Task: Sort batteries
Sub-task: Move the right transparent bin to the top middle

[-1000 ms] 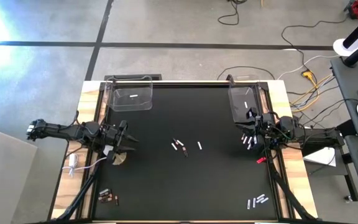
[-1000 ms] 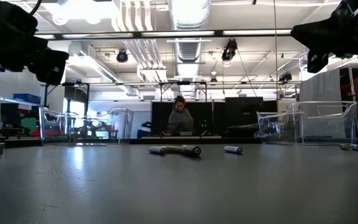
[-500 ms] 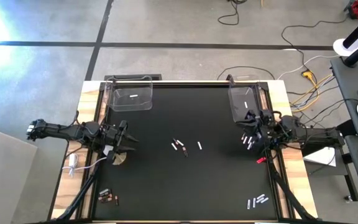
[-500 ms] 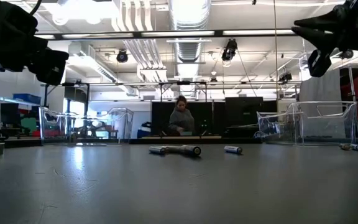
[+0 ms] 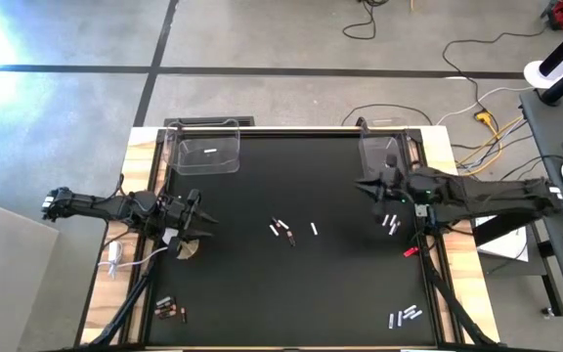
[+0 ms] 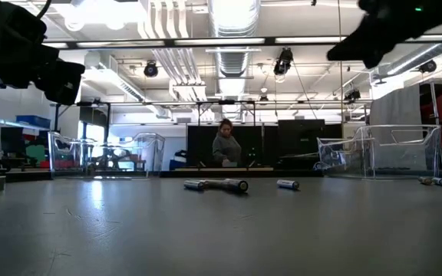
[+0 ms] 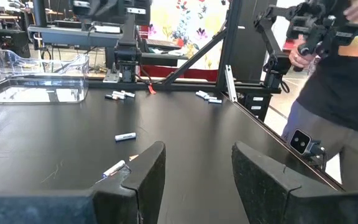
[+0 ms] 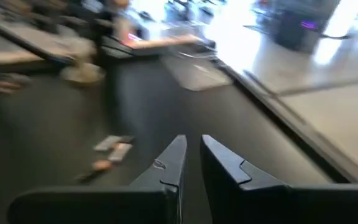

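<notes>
Batteries lie scattered on the black table: a middle group [image 5: 283,231] with one silvery one [image 5: 314,229] beside it, a group [image 5: 391,223] near the right edge, dark ones [image 5: 169,310] at the near left, and silvery ones [image 5: 406,315] at the near right. One battery [image 5: 210,152] lies in the left clear bin [image 5: 203,147]. My right gripper [image 5: 363,185] hangs shut and empty above the table, in front of the right clear bin [image 5: 384,156]. My left gripper [image 5: 199,217] waits open at the left edge, its fingers [image 7: 148,171] level with nothing between them.
A small red object [image 5: 411,251] lies by the right edge and a white knob [image 5: 186,250] sits near my left gripper. A person [image 7: 340,93] stands beyond the table's near edge; another person [image 6: 225,146] sits in the room behind.
My right gripper has risen from just above the right-edge batteries and swung toward the table's middle and far side, tipping and rolling somewhat; it has stayed shut and empty. No battery has moved.
</notes>
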Robot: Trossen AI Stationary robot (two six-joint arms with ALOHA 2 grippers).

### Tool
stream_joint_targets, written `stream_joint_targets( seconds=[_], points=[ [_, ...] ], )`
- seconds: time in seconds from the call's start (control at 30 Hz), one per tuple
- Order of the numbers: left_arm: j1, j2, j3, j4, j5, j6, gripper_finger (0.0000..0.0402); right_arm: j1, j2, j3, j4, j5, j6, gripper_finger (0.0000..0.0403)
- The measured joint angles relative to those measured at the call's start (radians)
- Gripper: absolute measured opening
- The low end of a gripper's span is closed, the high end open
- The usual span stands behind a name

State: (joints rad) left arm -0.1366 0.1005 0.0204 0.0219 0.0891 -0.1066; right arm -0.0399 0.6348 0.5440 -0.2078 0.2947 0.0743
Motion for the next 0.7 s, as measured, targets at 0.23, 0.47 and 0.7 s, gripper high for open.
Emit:
stream_joint_targets(
  seconds=[0.23,0.47,0.7],
  points=[
    [0.0,0.0,0.0,0.0,0.0,0.0,0.0164,-0.05,0.266,0.325,-0.47,0.266,0.498,0.0041],
    [0.0,0.0,0.0,0.0,0.0,0.0,0.0164,-0.278,0.531,0.538,-0.78,0.031,0.699,0.013],
    [0.0,0.0,0.0,0.0,0.0,0.0,0.0164,-0.495,0.681,0.552,-0.791,-0.13,0.631,0.0237]
  ],
)
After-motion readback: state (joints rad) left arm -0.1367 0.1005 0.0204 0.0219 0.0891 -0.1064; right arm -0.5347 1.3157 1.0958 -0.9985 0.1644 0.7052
